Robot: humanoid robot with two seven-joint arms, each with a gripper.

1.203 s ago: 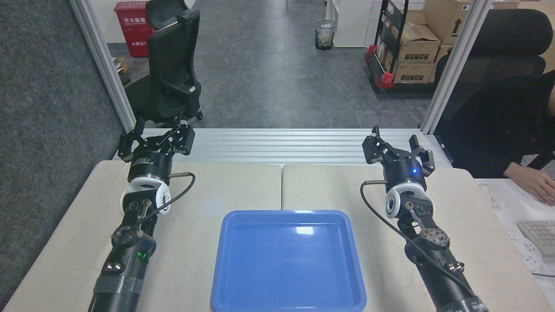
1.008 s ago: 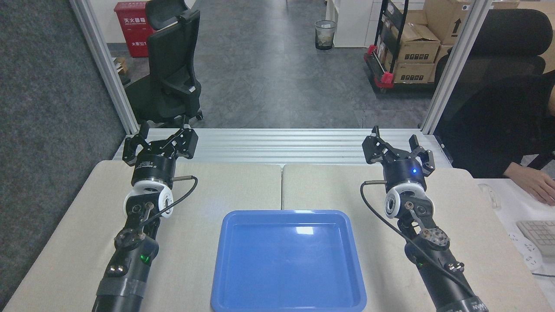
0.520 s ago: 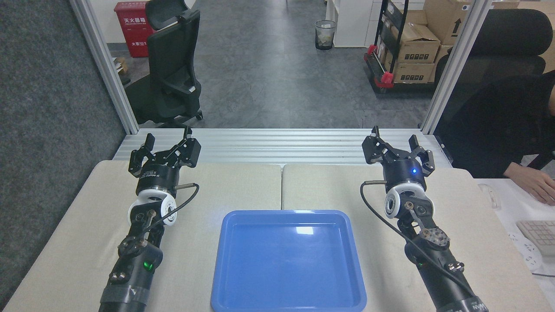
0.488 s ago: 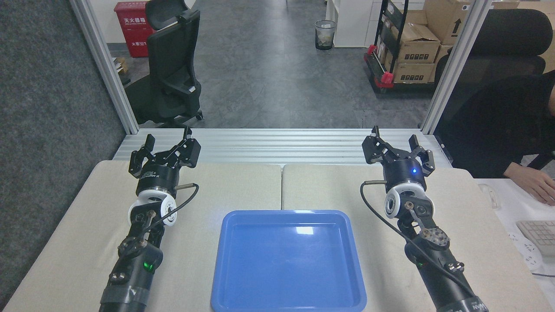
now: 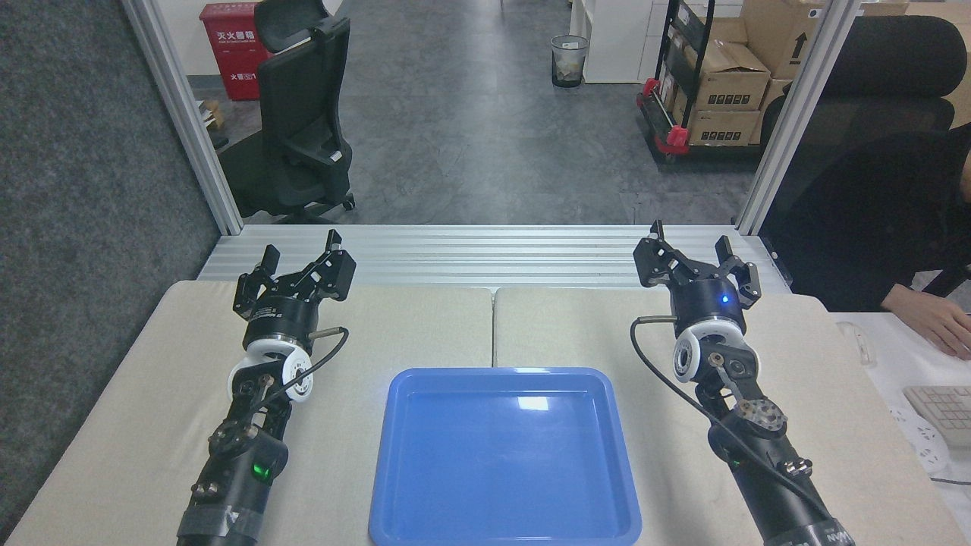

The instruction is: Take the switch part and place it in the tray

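While both arms reach out over the beige table (image 5: pixel 379 326), the left gripper (image 5: pixel 297 262) hangs at the far left of the tabletop with its two black fingers spread well apart and nothing between them; it tilts a little to the right, and a black cable (image 5: pixel 322 356) loops from its wrist down the arm. At the far right, the right gripper (image 5: pixel 692 246) is likewise parted wide and empty, a small blue light glowing on its body, with its own cable (image 5: pixel 652 364) curving down the left side of the arm. Between the two arms, near the front edge of the table, lies the tray (image 5: pixel 394 485), a glossy blue rectangle with rounded corners and a raised rim; its floor shows only a pale reflection of a light. No switch part can be seen anywhere on the table or in the tray. A seam (image 5: pixel 492 326) runs from the far edge of the table down to the tray's far rim, splitting the top into two halves. Beyond the table is a ribbed aluminium ledge (image 5: pixel 485 254), then grey floor with a black office chair (image 5: pixel 303 129) at the far left, a red box (image 5: pixel 231 45) behind it, a wire bin (image 5: pixel 569 61), and a rack of cardboard boxes (image 5: pixel 721 76). At the right edge a person's hand (image 5: pixel 937 322) rests on a white desk beside a keyboard (image 5: pixel 944 413).
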